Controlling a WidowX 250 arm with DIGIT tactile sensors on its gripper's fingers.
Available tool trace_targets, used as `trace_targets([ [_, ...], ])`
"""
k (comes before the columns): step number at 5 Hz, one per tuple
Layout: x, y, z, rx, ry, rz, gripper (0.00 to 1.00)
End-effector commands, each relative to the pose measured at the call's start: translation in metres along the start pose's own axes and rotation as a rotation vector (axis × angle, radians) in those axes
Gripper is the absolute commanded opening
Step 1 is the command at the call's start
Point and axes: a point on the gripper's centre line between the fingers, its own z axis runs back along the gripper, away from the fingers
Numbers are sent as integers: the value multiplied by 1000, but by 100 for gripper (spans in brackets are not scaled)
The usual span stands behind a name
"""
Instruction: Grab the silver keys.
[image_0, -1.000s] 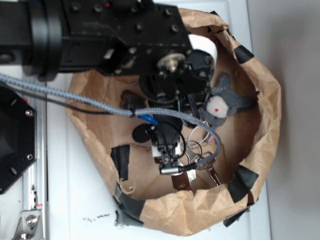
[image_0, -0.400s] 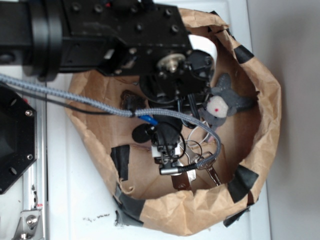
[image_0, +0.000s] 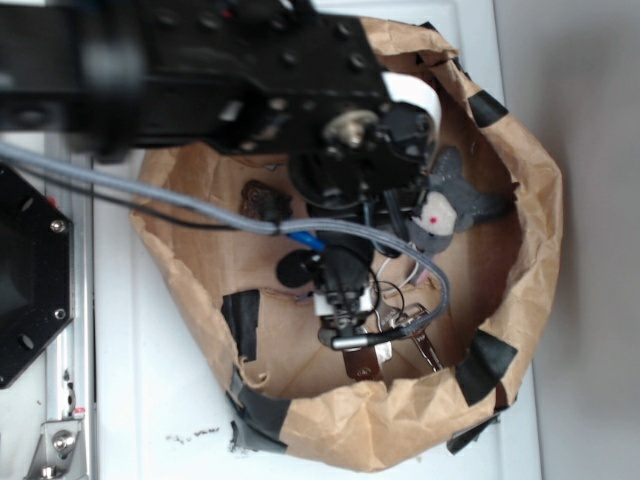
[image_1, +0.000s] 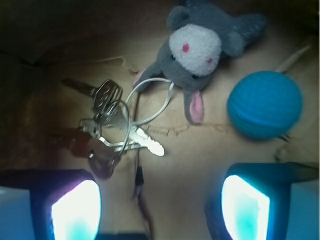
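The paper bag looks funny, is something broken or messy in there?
The bag is crumpled and patched with black tape in several spots, so it looks repaired. Inside, the keys, a plush donkey and a blue ball lie loose on its floor. Nothing is spilled.

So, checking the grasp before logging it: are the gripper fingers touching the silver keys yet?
Apart. The wrist view shows both fingers at the bottom edge, spread wide, with bare paper between them and the silver keys lying above the left-hand one.

We see a white surface (image_0: 150, 400) carrying a brown paper bag (image_0: 540, 250) (patched with black tape), which fills the frame's middle.
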Motion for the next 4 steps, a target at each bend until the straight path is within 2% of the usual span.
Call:
trace_targets([
  [1,5,-4,-13,-37,-43,-2,100],
  [2,7,-11,-22,-43,8,-28,100],
  [3,11,-14,-33,-36,16,-30,100],
  [4,12,-16,-36,-15,-1,-41,100],
])
